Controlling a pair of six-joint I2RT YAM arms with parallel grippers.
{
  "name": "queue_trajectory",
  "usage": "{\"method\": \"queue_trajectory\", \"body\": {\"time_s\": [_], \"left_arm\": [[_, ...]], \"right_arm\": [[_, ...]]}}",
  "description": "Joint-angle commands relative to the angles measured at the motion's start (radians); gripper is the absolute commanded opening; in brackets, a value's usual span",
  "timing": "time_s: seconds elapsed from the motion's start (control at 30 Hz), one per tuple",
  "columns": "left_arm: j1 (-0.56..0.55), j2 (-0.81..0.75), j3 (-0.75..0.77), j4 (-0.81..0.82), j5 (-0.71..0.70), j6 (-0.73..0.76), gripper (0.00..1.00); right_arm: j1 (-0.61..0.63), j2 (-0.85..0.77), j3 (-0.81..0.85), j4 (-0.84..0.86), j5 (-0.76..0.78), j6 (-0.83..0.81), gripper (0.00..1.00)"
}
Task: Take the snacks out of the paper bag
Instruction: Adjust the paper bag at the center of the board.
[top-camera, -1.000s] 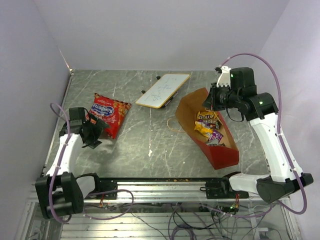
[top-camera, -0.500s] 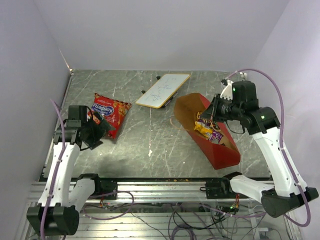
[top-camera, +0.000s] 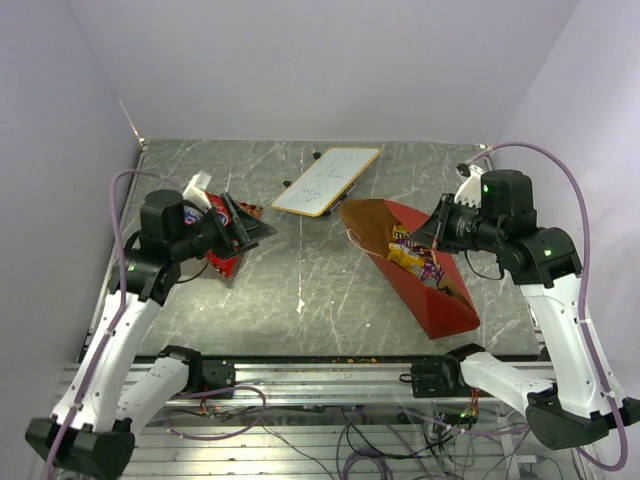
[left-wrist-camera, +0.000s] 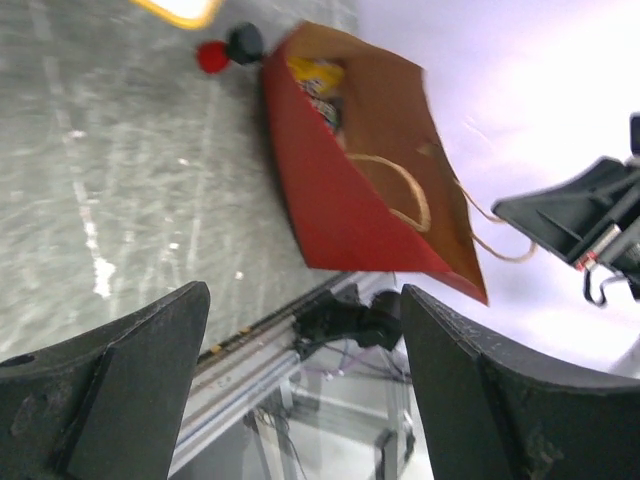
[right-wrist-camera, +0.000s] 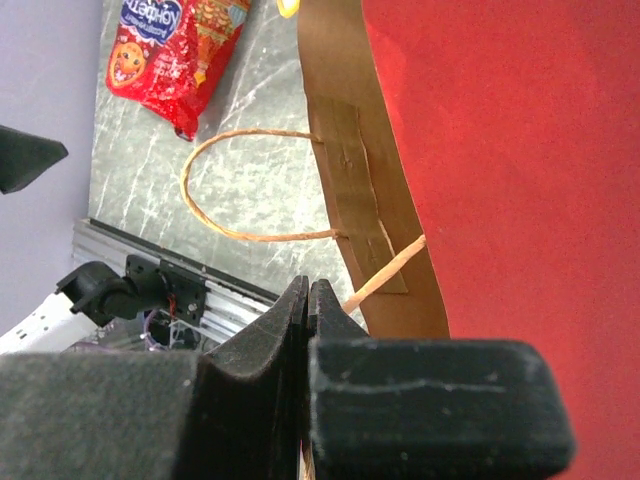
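The red paper bag (top-camera: 425, 300) stands upright at the right of the table, its open top facing up. Small candy packets (top-camera: 418, 258), yellow, brown and purple, lie inside it; they also show in the left wrist view (left-wrist-camera: 315, 75). My right gripper (top-camera: 437, 228) is shut on the bag's tan cord handle (right-wrist-camera: 385, 268) at the bag's far edge. The red chip bag (top-camera: 221, 262) lies on the table at the left, also seen in the right wrist view (right-wrist-camera: 175, 50). My left gripper (top-camera: 240, 228) is open and empty, raised above the chip bag.
A white board with scribbles (top-camera: 327, 180) lies at the back centre, with a red-and-black marker (left-wrist-camera: 228, 48) beside it. The second cord handle (right-wrist-camera: 250, 190) sticks out from the bag's rim. A metal rail (top-camera: 320, 370) runs along the front edge. Walls close in on the left, back and right.
My left arm has risen and swung its open gripper up over the chip bag. My right gripper has pulled the handle slightly toward the front.
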Motion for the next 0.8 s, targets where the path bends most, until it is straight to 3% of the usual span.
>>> {"method": "queue_trajectory", "body": {"time_s": [0.0,0.17,0.3,0.47,0.63,0.77], "left_arm": [[-0.190,0.109,0.060,0.198,-0.023,-0.109,0.88],[-0.488,0.296,0.129,0.202,-0.165,-0.169,0.87],[-0.627,0.394,0.180,0.211,-0.251,-0.222,0.92],[-0.673,0.492,0.267,-0.009,-0.398,-0.214,0.96],[-0.673,0.552,0.245,0.103,-0.333,-0.215,0.74],[-0.673,0.621,0.338,0.083,-0.349,-0.179,0.81]], "right_arm": [[0.005,0.008,0.070,-0.026,0.012,-0.022,0.00],[0.006,0.014,0.087,-0.025,0.026,-0.020,0.00],[0.005,-0.014,0.047,0.023,0.012,0.026,0.00],[0.005,-0.052,0.005,0.066,0.043,0.058,0.00],[0.005,-0.051,0.045,0.043,0.095,0.040,0.00],[0.005,-0.011,0.126,0.002,0.126,-0.003,0.00]]}}
